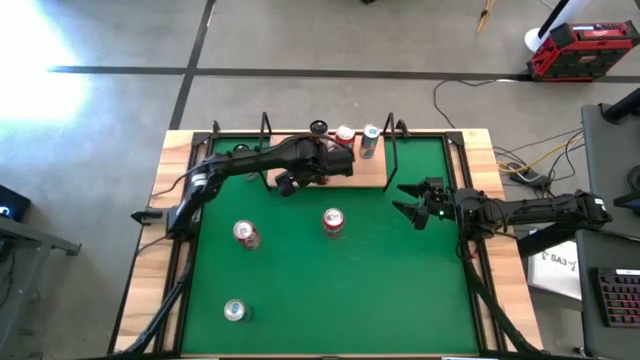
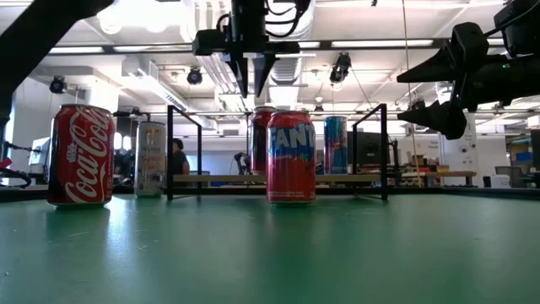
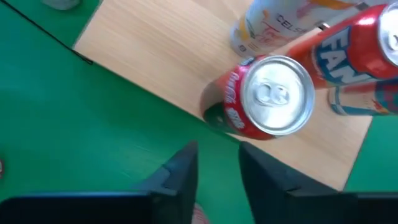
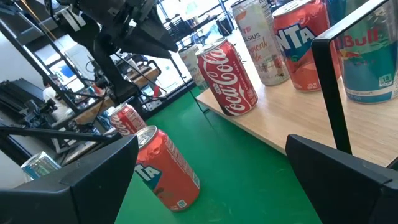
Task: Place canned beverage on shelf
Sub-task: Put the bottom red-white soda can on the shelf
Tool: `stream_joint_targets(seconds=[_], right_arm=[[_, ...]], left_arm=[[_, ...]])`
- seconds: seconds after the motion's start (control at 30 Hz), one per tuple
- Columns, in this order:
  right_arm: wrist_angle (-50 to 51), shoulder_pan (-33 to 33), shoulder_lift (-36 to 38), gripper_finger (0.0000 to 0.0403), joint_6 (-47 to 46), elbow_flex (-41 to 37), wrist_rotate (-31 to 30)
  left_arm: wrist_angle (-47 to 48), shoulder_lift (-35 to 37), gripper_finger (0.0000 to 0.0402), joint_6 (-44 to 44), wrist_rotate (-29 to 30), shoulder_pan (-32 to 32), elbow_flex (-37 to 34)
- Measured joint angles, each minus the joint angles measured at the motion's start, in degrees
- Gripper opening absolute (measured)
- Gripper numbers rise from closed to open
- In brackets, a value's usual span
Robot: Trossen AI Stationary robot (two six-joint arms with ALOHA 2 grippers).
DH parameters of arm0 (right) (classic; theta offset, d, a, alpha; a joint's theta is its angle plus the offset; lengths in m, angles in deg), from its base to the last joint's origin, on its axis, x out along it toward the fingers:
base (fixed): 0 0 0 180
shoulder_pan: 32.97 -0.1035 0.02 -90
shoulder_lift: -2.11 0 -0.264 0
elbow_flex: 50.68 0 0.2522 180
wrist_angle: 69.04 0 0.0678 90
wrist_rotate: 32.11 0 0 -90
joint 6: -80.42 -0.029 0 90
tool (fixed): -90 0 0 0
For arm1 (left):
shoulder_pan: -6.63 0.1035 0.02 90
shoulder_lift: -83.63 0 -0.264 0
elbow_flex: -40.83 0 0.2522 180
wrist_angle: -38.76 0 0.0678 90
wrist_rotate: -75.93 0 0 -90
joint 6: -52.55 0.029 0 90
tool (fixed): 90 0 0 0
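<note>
At the far edge of the green mat (image 1: 330,280) sits the shelf (image 1: 370,172), a light wood board with thin black posts. On it stand a Coca-Cola can (image 3: 264,99), an orange Fanta can (image 4: 305,46), a white can (image 4: 258,43) and a blue Red Bull can (image 4: 373,59). That Coca-Cola can stands upright right at the board's front edge, next to the green. The left gripper (image 3: 217,165) hangs just above this can, and its two fingers are a little apart with nothing between them, so the can is let go. Off to the right side of the mat, the right gripper (image 1: 412,200) waits with its fingers spread wide and empty, close to the shelf's right post. On the open green mat stand four more cans: a Fanta can (image 1: 333,222) near the middle, a red can (image 1: 246,234) to its left, a silver-topped can (image 1: 235,311) near the front, and one at the back left beside the shelf. Lots of bare green lies between them.
</note>
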Motion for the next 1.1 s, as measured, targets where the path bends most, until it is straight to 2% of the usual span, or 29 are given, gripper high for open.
stream_joint_targets(seconds=[0.17,0.27,0.43,0.63,0.77,1.1], right_arm=[[0.0,-0.01,0.0,0.04,0.02,0.0,0.0],[0.0,0.01,0.0,0.04,0.01,0.0,0.0],[-0.02,0.01,0.0,0.04,0.02,0.0,0.0],[0.02,0.0,0.0,0.04,0.0,0.0,0.0],[0.0,0.02,0.02,0.04,0.01,0.0,-0.02],[0.0,-0.01,0.01,0.04,0.01,0.0,-0.01]], left_arm=[[-0.25,-2.76,0.0164,2.87,-0.14,-0.01,4.12],[-0.55,-3.6,0.0184,7.0,-0.05,0.0,5.09],[0.22,-3.8,0.0184,4.14,-1.41,0.02,4.49],[-0.83,-3.64,0.0178,4.73,-1.39,-0.02,5.04],[-0.16,-3.42,0.0174,6.12,0.68,-0.01,5.04],[-0.67,-3.42,0.0176,5.92,1.58,0.92,5.04]])
